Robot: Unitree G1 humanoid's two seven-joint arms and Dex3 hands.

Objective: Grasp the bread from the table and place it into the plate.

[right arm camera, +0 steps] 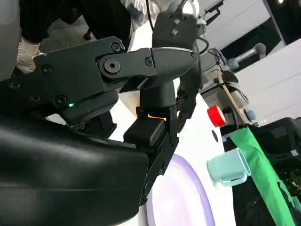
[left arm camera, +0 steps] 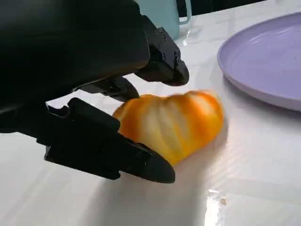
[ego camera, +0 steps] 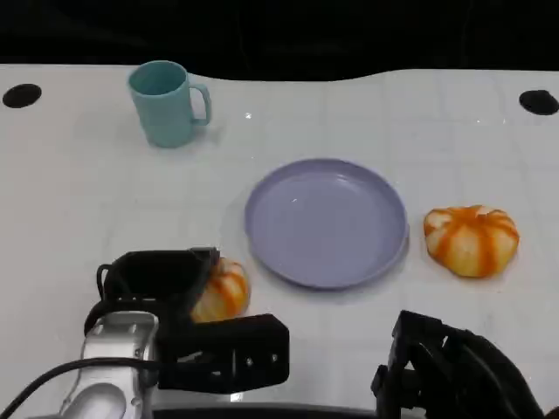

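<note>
fingers [left arm camera: 141,165] of the left hand [ego camera: 188,297] curl around one bread roll [ego camera: 223,291] near the white table's [ego camera: 79,201] front edge, not yet gripping it. one teal mug [ego camera: 166,103] stands far left. one lilac plate [ego camera: 326,222] sits mid-table. a second roll [ego camera: 472,240] lies right. right hand's [ego camera: 445,367] grip: cannot tell.

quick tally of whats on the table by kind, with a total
bread: 2, one right of the plate, one at the left hand
plate: 1, purple
mug: 1, teal
total: 4
</note>
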